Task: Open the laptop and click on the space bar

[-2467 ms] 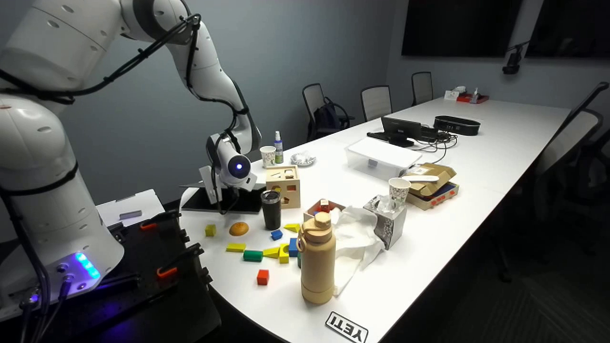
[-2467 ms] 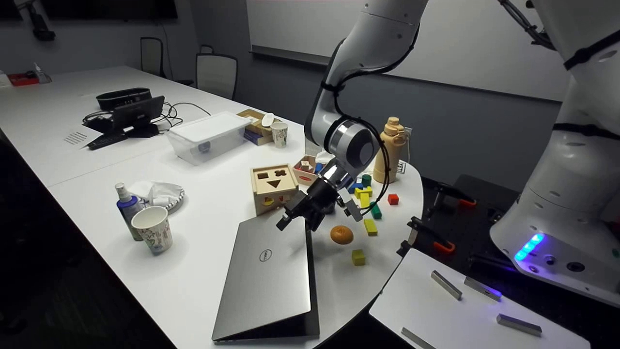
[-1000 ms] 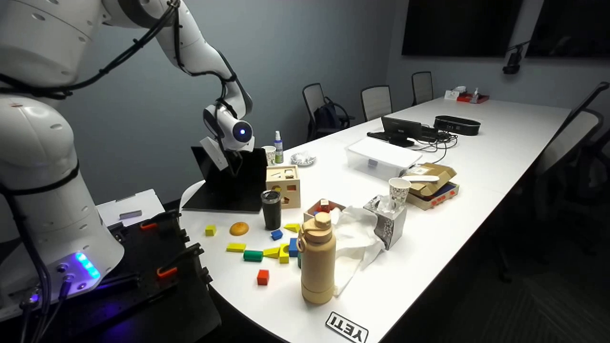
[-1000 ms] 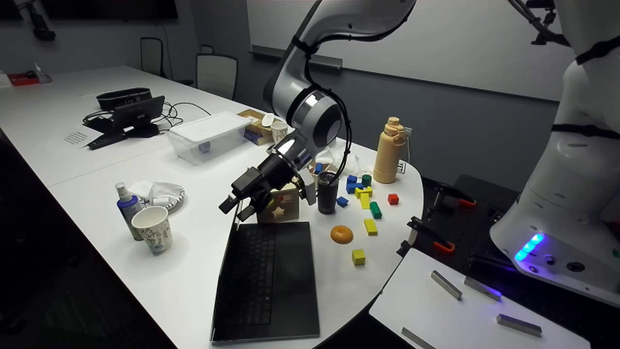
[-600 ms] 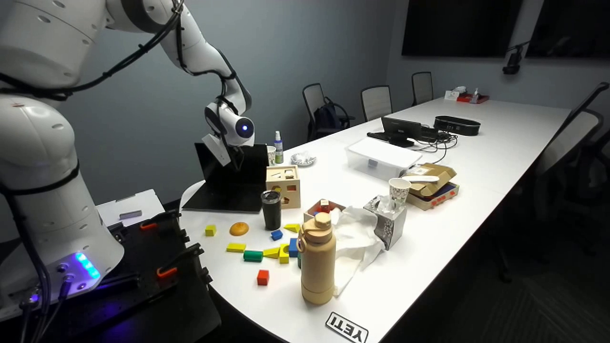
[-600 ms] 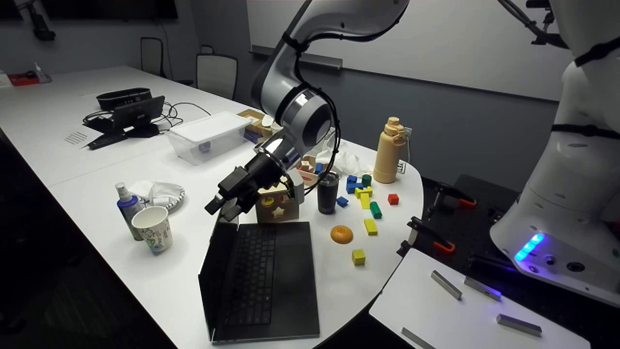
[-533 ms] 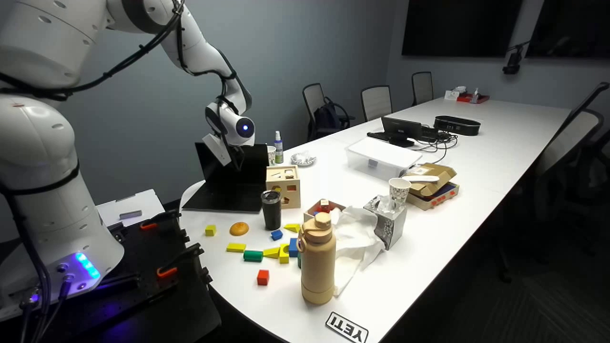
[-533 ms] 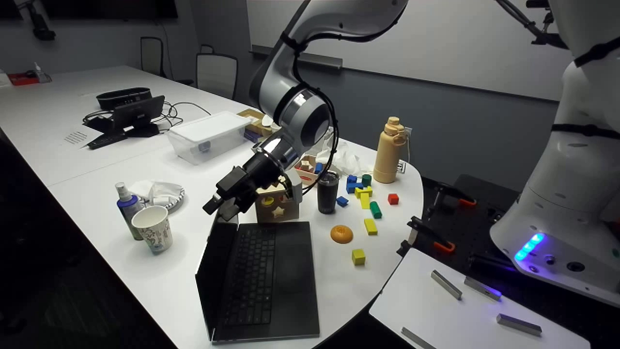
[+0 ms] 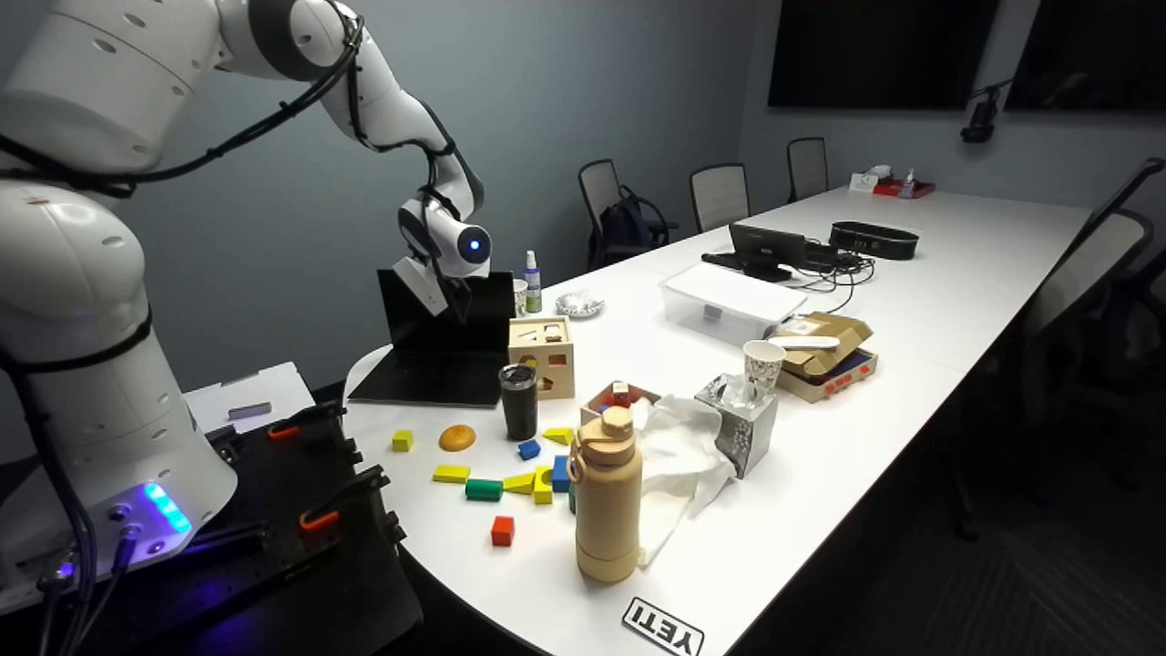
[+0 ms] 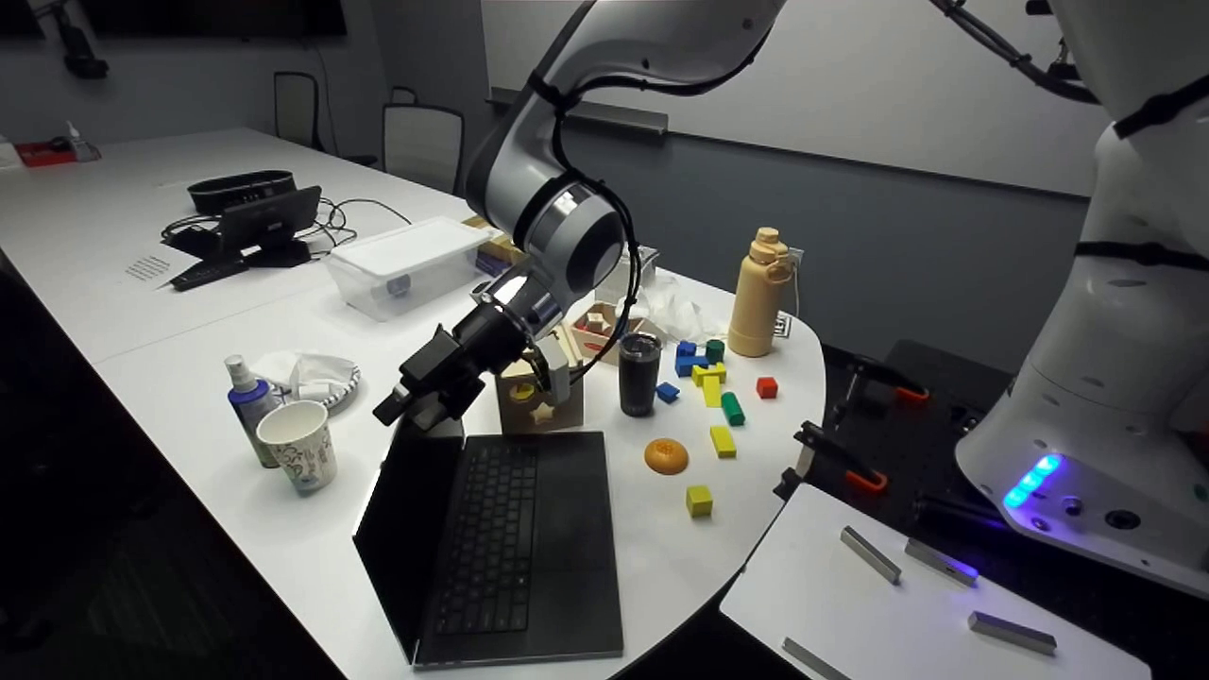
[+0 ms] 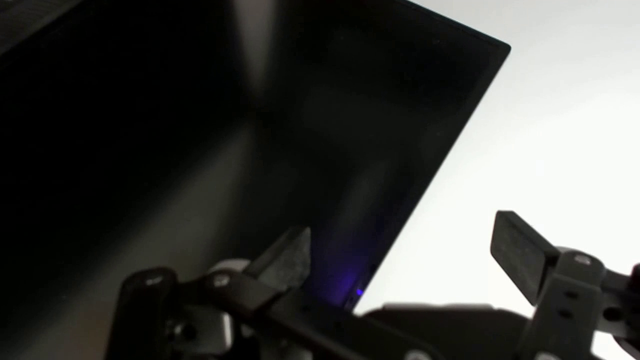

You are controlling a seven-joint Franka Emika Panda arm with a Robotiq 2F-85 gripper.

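The black laptop stands open on the white table, with its keyboard base (image 10: pixel 567 557) flat and its dark screen (image 10: pixel 406 538) tilted up. In an exterior view the base (image 9: pixel 428 378) and screen (image 9: pixel 401 310) also show. The screen (image 11: pixel 320 135) fills much of the wrist view, with a violet glint near its edge and part of the keyboard (image 11: pixel 25 20) at the top left. The space bar cannot be singled out. My gripper (image 10: pixel 413 411) is at the top edge of the screen. In the wrist view the gripper (image 11: pixel 402 255) is open, one finger on each side of that edge; contact is unclear.
A wooden shape box (image 9: pixel 542 360) and a dark tumbler (image 9: pixel 519 401) stand beside the laptop. A paper cup (image 10: pixel 297 446) and a spray bottle (image 10: pixel 250 406) stand behind the screen. Several blocks, an orange half (image 10: pixel 666 457) and a tan bottle (image 10: pixel 756 297) are on the table.
The laptop lid was almost shut 2.5 seconds ago and has swung open, leaning further back in the last half second. My gripper has moved along with the lid's top edge.
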